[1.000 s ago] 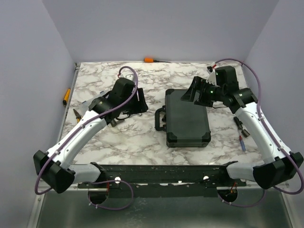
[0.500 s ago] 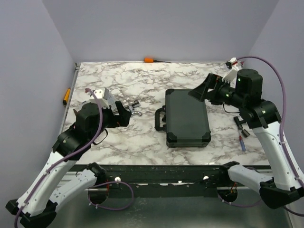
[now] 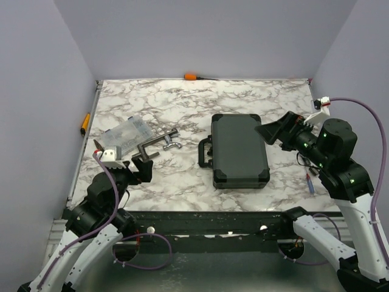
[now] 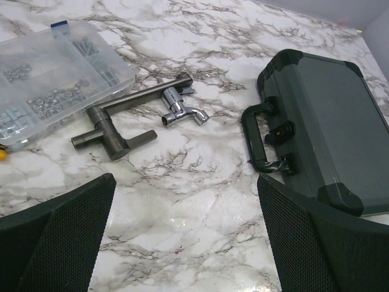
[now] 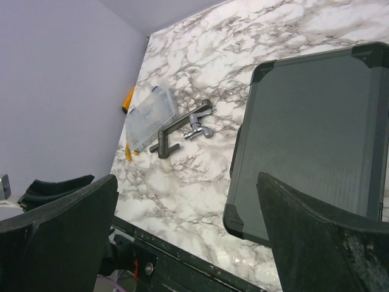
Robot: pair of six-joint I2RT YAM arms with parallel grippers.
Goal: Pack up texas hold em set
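Left jaws are spread wide with nothing between them, just bare marble table (image 4: 200,201) in the gap. Straight ahead of them, a bit toward the left finger, lies the grey metal faucet (image 4: 130,118) with a small shiny chrome tap beside it. Past that, further left, is the clear plastic box (image 4: 48,79) of small hardware, and the frame edge cuts off its left end. Ahead and to the right of these jaws sits the black hard case (image 4: 328,121), handle and latches facing the jaws, far end cut off.

Right jaws are wide apart too, holding nothing, up off the table. The case (image 5: 316,134) is right under and ahead of them, with one side running out of frame. The faucet and the box are well beyond it, toward the left finger.

The lid is shut flat, so whatever's inside is hidden: can't see any cards, chips or discs. From above, there are a few small bits on the table by the right arm (image 3: 310,179) that I can't make out, plus an orange-handled tool (image 3: 192,76) at the far edge.
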